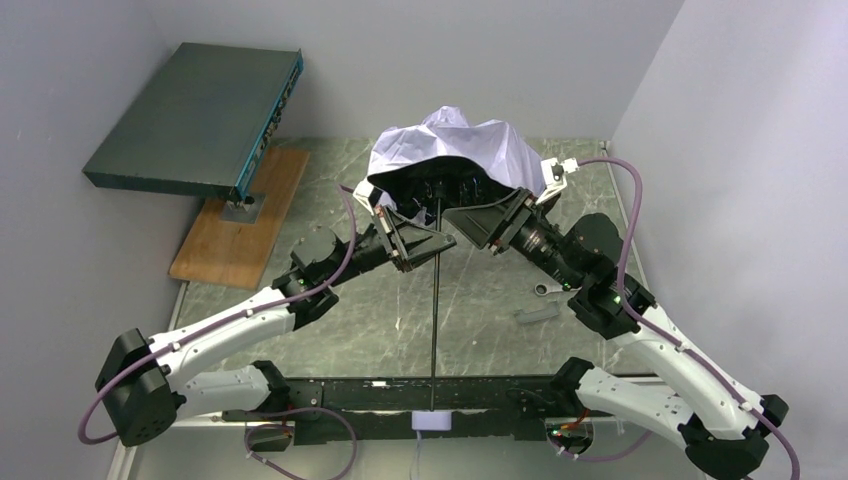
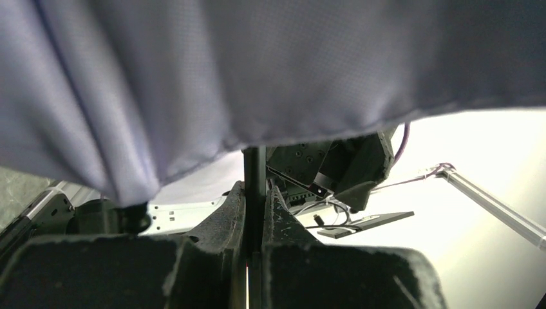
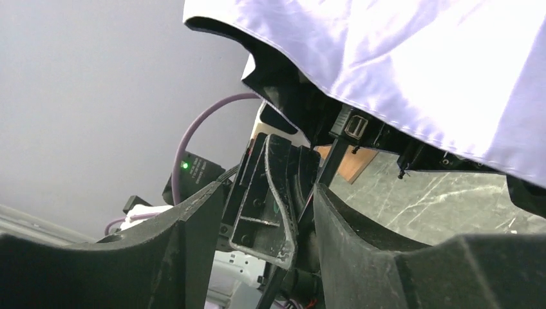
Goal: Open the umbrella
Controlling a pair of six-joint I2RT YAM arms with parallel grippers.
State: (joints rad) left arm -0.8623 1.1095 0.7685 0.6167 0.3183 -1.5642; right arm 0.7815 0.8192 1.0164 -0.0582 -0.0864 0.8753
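"Holding the umbrella (image 1: 455,145) upright over the table (image 1: 330,320), were you?"

"Yes. My left gripper (image 2: 254,193) clamped its shaft (image 1: 435,310) under the half-spread canopy (image 3: 412,58). My right gripper (image 3: 264,199) stood apart, straddling the shaft. I judged it had to grip there and push up."

The umbrella (image 1: 455,150) is soft matt cloth, creased, on a thin smooth black shaft (image 1: 435,320). The table (image 1: 330,330) looks like polished veined stone, faintly glossy; the board (image 1: 240,235) on it is plain matt wood
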